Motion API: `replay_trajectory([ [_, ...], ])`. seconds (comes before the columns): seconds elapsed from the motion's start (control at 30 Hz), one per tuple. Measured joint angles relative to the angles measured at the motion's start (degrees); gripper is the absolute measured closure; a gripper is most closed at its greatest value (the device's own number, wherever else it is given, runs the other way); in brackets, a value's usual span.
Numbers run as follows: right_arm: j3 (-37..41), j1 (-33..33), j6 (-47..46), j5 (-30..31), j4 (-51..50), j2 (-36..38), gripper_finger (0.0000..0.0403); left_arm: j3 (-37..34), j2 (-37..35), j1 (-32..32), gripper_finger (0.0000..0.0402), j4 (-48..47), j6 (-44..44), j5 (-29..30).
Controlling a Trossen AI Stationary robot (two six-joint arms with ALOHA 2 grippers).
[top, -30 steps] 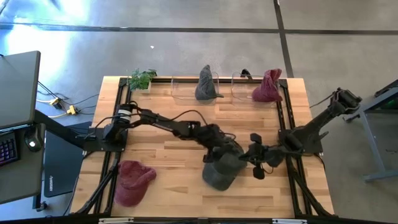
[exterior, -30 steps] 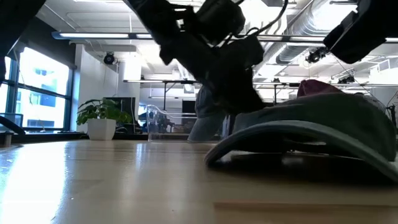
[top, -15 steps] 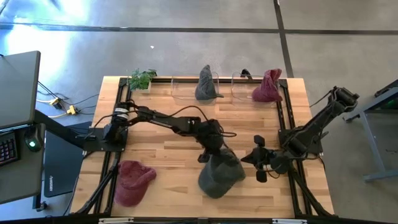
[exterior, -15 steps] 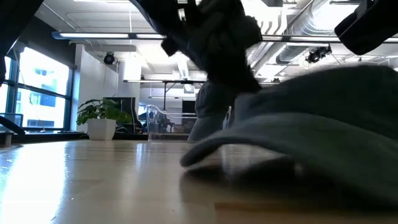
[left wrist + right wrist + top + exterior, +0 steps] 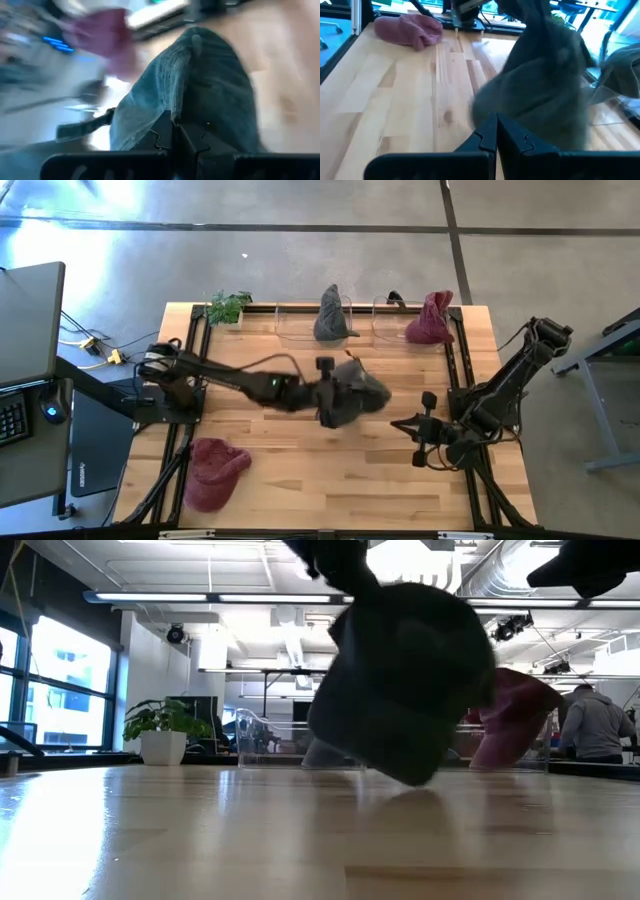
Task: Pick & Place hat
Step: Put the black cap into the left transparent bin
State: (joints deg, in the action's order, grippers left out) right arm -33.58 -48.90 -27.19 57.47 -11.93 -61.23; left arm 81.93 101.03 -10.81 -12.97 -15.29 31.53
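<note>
- The left gripper (image 5: 328, 392) has its fingers clamped on the grey hat (image 5: 358, 392), holding it clear of the worktop (image 5: 270, 470) near the middle.
- Judged from the hats on the far stands, this one likely belongs on a stand too; keep the grip firm and carry it high so the hanging brim clears the rims.
- The right gripper (image 5: 418, 428), fingers closed and empty, waits near the right edge.
- Along the far edge, one clear stand (image 5: 296, 322) bears another grey hat (image 5: 333, 315), a second a red hat (image 5: 430, 320).
- A red hat on the worktop (image 5: 214, 470) lies at the near left corner.
</note>
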Motion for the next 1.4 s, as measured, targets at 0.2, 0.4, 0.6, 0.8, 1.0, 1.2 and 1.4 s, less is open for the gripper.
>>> replay_trajectory([
  [0.2, 0.0, 0.1, 0.2, 0.4, 0.5, 0.0, 0.0402, 0.1, 1.9, -7.4, 0.0401, 2.1, -5.6, 17.3],
  [0.4, 0.0, 2.5, 0.0, -2.5, 6.4, -2.5, 0.0387, 0.2, 2.8, -7.5, 0.0401, 2.0, -3.0, 15.3],
  [0.6, 0.0, 6.7, 8.8, -6.5, 18.1, -11.8, 0.0308, 0.0, 3.3, -8.5, 0.0401, -3.6, 1.4, 10.0],
  [0.8, -0.2, 9.6, 18.3, -11.2, 26.3, -17.3, 0.0221, -0.1, 3.3, -10.9, 0.0401, -15.1, 12.3, 0.8],
  [1.0, -2.6, 11.9, 18.4, -17.6, 26.4, -20.8, 0.0198, -2.8, 4.8, -14.3, 0.0401, -16.5, 15.8, -11.0],
  [1.2, -7.1, 14.9, 18.7, -23.3, 26.2, -27.5, 0.0203, -4.8, 7.3, -15.3, 0.039, -19.3, 17.1, -17.6],
  [1.4, -13.0, 17.3, 18.7, -26.7, 23.0, -32.7, 0.0203, -4.1, 7.6, -15.5, 0.0299, -27.9, 20.4, -27.4],
])
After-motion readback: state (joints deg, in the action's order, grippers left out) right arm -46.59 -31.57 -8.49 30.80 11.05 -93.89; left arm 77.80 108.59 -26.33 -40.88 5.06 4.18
